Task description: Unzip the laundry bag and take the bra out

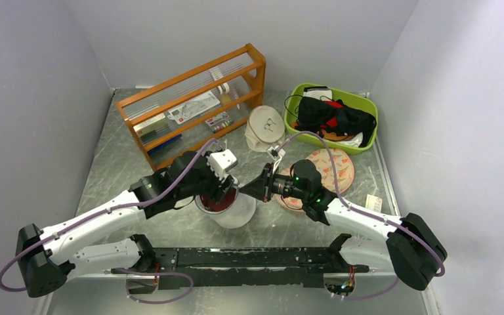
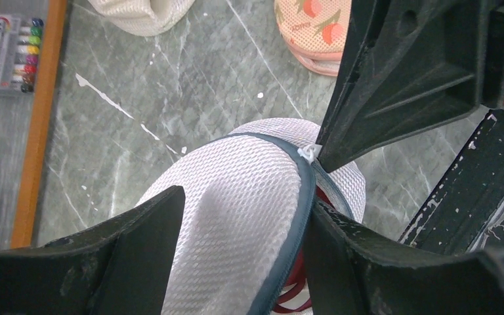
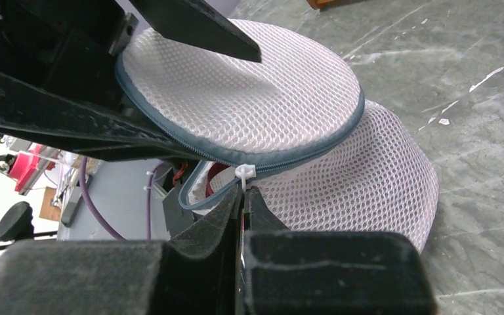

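Reaching in from opposite sides, both arms meet over the laundry bag [image 1: 236, 213], which sits on the grey marbled table [image 1: 121, 157] just ahead of the arm bases, near the middle. From above it reads only as a white lump with a dark red patch of the bra [image 1: 218, 201] in its top, and the grippers' own bodies hide what their fingers are doing. The wrist cameras settle that. The right wrist view shows the right gripper [image 3: 244, 195] with its fingers pressed together on the white zip pull [image 3: 245, 173], at the dark rim where the lid parts from the body; the zip is partly undone, and a sliver of red shows in the gap. The left wrist view shows the left gripper [image 2: 244, 203] straddling the lifted mesh lid, one finger on each face, closing on it, with red straps showing under the rim. The left arm stretches low, forward and rightward; the right forearm angles leftward, its gripper pointing nearly level at the bag.
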You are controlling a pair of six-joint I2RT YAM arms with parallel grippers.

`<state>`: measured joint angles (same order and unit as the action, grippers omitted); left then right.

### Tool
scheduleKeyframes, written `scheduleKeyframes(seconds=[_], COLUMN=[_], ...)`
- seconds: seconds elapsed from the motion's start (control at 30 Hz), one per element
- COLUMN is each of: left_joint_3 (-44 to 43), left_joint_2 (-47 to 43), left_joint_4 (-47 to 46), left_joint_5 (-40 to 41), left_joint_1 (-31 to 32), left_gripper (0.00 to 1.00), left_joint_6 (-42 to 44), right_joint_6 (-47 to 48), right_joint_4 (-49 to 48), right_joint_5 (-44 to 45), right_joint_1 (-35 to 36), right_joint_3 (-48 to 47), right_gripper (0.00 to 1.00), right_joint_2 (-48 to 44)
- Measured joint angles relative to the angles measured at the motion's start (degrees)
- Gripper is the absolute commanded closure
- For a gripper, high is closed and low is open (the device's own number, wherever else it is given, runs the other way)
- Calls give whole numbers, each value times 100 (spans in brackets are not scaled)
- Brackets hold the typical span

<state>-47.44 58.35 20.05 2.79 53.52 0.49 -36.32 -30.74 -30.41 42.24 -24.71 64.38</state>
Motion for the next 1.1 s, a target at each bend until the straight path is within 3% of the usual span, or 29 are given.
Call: scheduleKeyframes(seconds=[0.3, 0.47, 0.63, 0.7, 1.1], left_joint_3=[0, 0, 0, 0, -68], left_joint_2=[-129, 131, 55, -37, -706], left_joint_4=[-28, 13, 13, 13, 92], left_joint_5=[-74, -109, -155, -177, -538], left_joint_1=[24, 35, 46, 66, 85], left_gripper=[33, 55, 86, 93, 93], left_joint_6=[20, 37, 61, 63, 79], right_joint_6=[13, 17, 15, 24, 664], right_joint_4=[46, 70, 68, 66, 376], right_joint_5=[42, 46, 177, 243, 39], right_joint_1=[9, 17, 20, 20, -308], right_joint_3=[-4, -35, -37, -37, -404], right_gripper=[100, 100, 100, 100, 100], right_joint_2=[-59, -59, -59, -52, 551])
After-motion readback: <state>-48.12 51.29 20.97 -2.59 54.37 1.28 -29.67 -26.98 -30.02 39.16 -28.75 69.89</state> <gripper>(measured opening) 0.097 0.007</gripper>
